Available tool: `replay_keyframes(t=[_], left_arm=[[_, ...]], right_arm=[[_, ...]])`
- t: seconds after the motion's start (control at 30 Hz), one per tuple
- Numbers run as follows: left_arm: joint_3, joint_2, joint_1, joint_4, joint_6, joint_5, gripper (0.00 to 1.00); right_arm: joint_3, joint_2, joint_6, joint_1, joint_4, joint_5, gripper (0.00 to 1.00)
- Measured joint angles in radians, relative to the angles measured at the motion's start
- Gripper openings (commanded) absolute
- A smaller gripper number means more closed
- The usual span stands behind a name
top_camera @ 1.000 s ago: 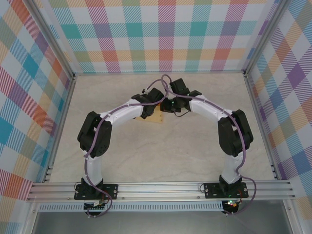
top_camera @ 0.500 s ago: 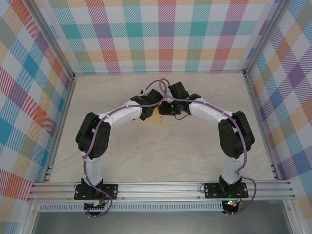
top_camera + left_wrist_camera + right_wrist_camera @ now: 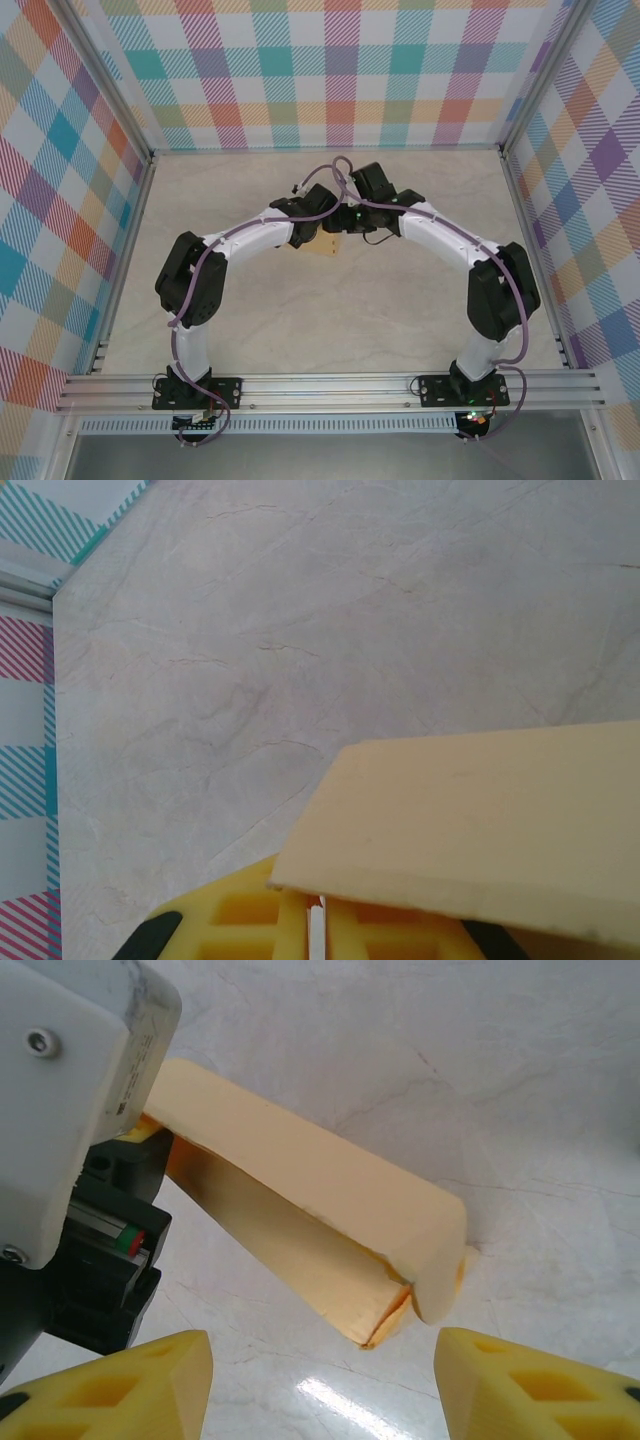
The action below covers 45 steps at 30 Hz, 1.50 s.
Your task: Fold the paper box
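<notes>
Two arms meet at the half-folded paper box [image 3: 300,1200], near the middle of the worktop [image 3: 300,320].
The left fingers [image 3: 235,915] clamp one end, apparently to steady it; the right fingers [image 3: 125,1380] stand apart just short of its free end, seemingly ready to press a flap.

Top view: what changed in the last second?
Right pincer opened and now stands clear of the box; that arm's elbow swung out to the right. Left pincer stayed shut on the box, which kept its place.
</notes>
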Motion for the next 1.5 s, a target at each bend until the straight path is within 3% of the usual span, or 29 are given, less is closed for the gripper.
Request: replay_keyframes(t=[0.37,0.73,0.87,1.0,1.5], left_arm=[[0.001,0.000,-0.001,-0.002,0.000,0.001,0.12],[0.021,-0.014,-0.008,-0.035,0.000,0.092,0.15],[0.030,-0.018,-0.008,-0.054,0.003,0.103,0.27],[0.032,-0.031,-0.008,-0.067,0.005,0.126,0.28],[0.020,-0.209,0.042,-0.074,0.028,0.335,0.29]], right_arm=[[-0.010,-0.026,-0.006,-0.053,0.000,-0.008,0.53],[-0.117,-0.040,-0.109,-0.039,0.008,-0.032,0.57],[-0.116,-0.032,-0.143,-0.037,0.026,-0.005,0.52],[-0.103,0.004,-0.169,-0.036,0.033,0.029,0.47],[-0.062,0.004,-0.218,-0.018,-0.021,0.092,0.50]])
